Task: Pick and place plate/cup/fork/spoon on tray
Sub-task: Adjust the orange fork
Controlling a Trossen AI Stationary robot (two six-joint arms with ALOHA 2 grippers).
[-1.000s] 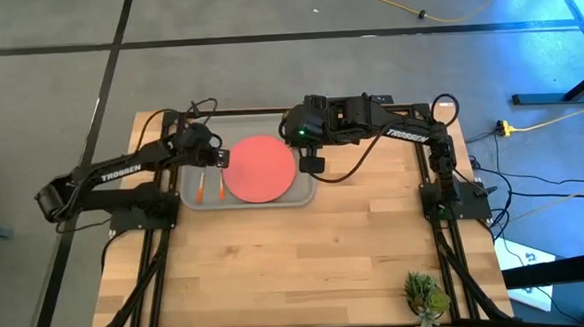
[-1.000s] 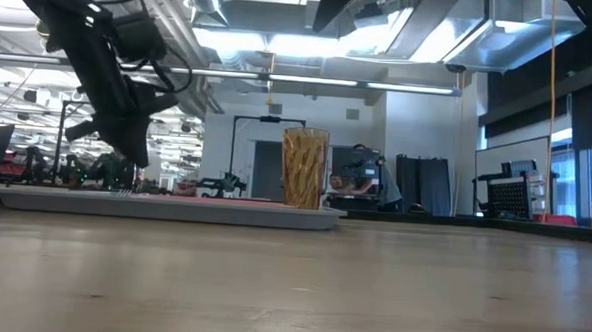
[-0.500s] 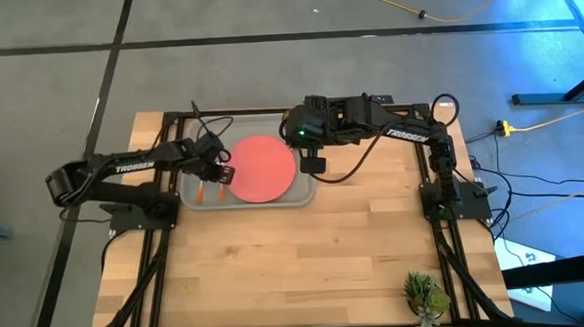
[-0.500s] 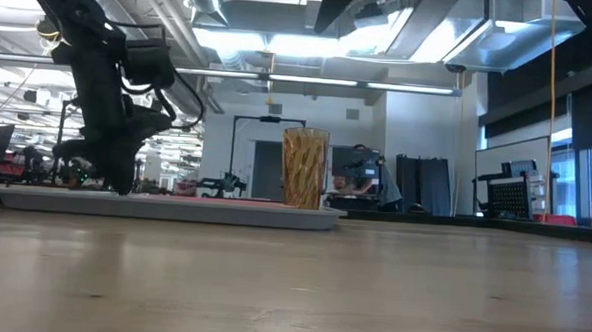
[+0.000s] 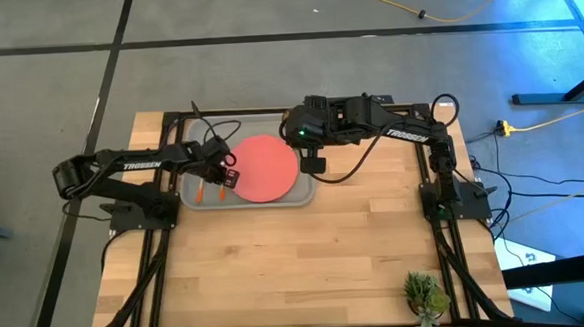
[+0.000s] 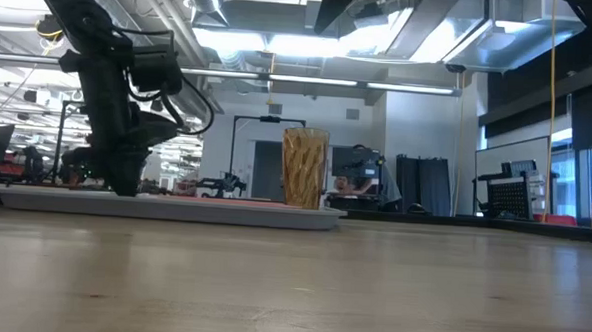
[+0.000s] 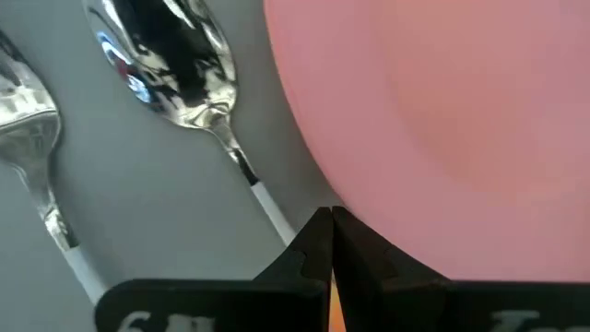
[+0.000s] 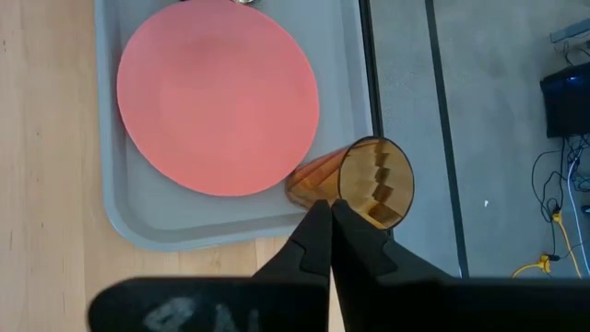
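The grey tray point(image 5: 189, 196) lies at the table's far side. On it rest the coral plate point(image 5: 267, 168), the spoon point(image 7: 175, 55) and the fork point(image 7: 23, 106), both with their orange handles point(image 5: 201, 192) toward the near edge. The amber cup point(image 8: 364, 184) stands upright at the tray's right end, also in the low view point(image 6: 304, 166); my right arm hides it from above. My left gripper point(image 7: 330, 231) is shut, low over the tray, its tips at the plate's left rim beside the spoon's handle. My right gripper point(image 8: 329, 221) is shut and hangs high above the cup. My left gripper points steeply down with its shut tips at the plate's left rim point(image 7: 318, 189), right beside the spoon's handle point(image 7: 272, 212). Whether the tips touch the plate, the handle or the tray floor, I cannot tell.
The near half of the wooden table point(image 5: 297, 263) is bare. A small green plant point(image 5: 426, 295) stands at the near right corner. Black frame rails run along both sides of the table.
My left gripper has come down toward the tray and moved toward the near edge and the plate, tipping steeper; its shut tips now stand at the plate's left rim. The plate has shifted slightly to the right; the spoon, fork and cup have stayed where they were.
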